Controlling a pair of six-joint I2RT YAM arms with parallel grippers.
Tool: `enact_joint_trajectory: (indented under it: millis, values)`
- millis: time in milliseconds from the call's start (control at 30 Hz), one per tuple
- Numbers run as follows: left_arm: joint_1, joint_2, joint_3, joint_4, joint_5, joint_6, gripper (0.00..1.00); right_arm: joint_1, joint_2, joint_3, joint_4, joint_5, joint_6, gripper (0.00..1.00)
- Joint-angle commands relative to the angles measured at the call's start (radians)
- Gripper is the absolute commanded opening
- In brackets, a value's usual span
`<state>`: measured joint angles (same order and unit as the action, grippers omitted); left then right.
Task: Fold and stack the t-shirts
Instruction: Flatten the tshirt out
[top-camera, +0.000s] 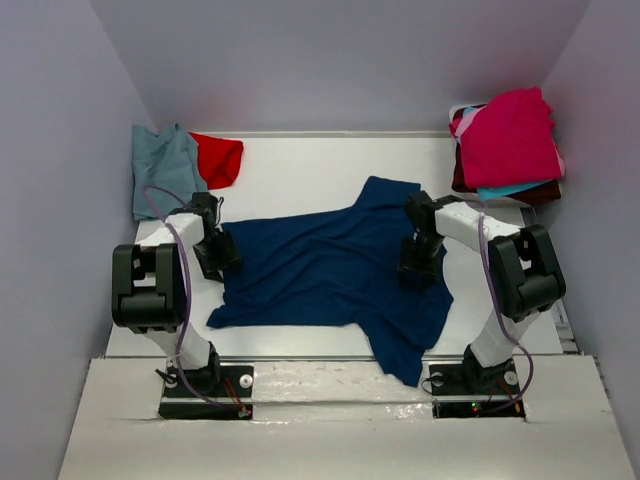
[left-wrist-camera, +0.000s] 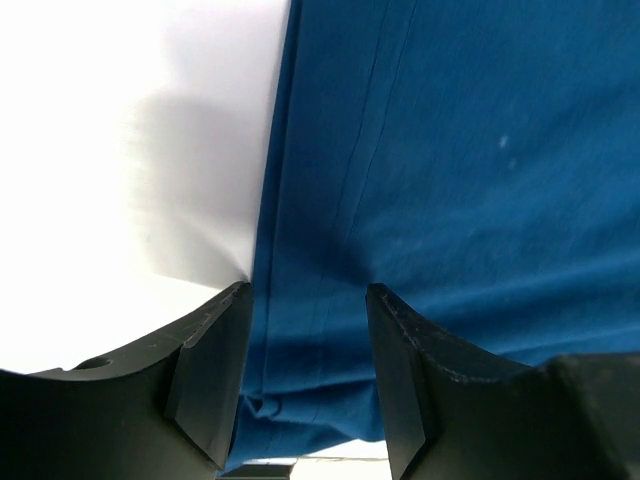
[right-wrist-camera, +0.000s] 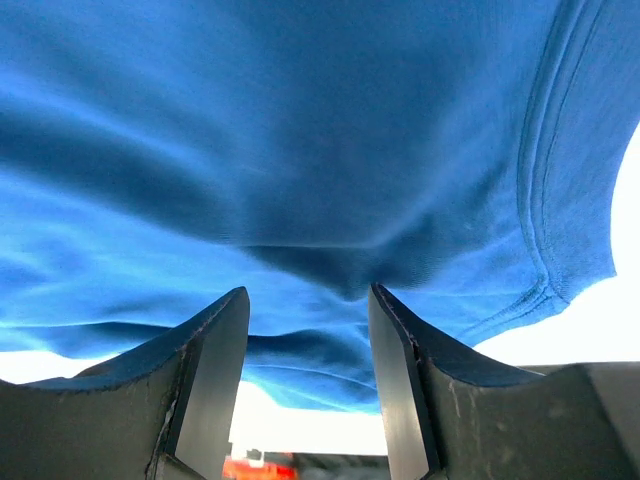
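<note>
We see a robot test cell in a lab, not a home: a bare white surface (top-camera: 300, 170) boxed in by plain pale grey walls (top-camera: 340, 60), with two black-and-white arms bolted to its near edge on base plates (top-camera: 205, 392), cables looping along them, no furniture around

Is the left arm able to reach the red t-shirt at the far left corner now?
Probably not right away: the left gripper has its jaws around the hem of the navy t-shirt. The red t-shirt lies partly covered beyond it.
</note>
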<state>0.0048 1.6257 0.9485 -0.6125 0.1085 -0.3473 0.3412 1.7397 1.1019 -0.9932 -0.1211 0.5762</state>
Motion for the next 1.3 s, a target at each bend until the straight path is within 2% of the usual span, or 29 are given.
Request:
enact_joint_trajectory:
  millis: [0, 167, 333, 533, 800, 1067, 1267]
  values:
    - [0.012, 0.054, 0.074, 0.008, 0.011, 0.016, 0.61, 0.005, -0.02, 0.125, -0.011, 0.047, 0.022, 0.57]
    - [0.012, 0.112, 0.139, 0.014, 0.011, 0.011, 0.6, 0.005, 0.001, 0.196, -0.036, 0.054, 0.019, 0.57]
    - [0.012, 0.099, 0.196, -0.006, -0.016, 0.008, 0.61, 0.005, 0.001, 0.288, -0.047, 0.089, 0.01, 0.57]
    - [0.012, 0.151, 0.263, -0.018, -0.041, 0.016, 0.61, 0.005, 0.118, 0.447, -0.047, 0.117, -0.004, 0.57]
    - [0.012, 0.187, 0.334, -0.024, -0.047, 0.01, 0.61, 0.005, 0.299, 0.755, -0.051, 0.202, 0.008, 0.57]
    - [0.012, 0.168, 0.404, -0.055, -0.084, 0.024, 0.61, -0.111, 0.483, 1.035, -0.073, 0.228, 0.042, 0.56]
    - [0.012, 0.152, 0.432, -0.05, -0.076, 0.031, 0.61, -0.12, 0.595, 1.176, -0.088, 0.241, 0.034, 0.53]
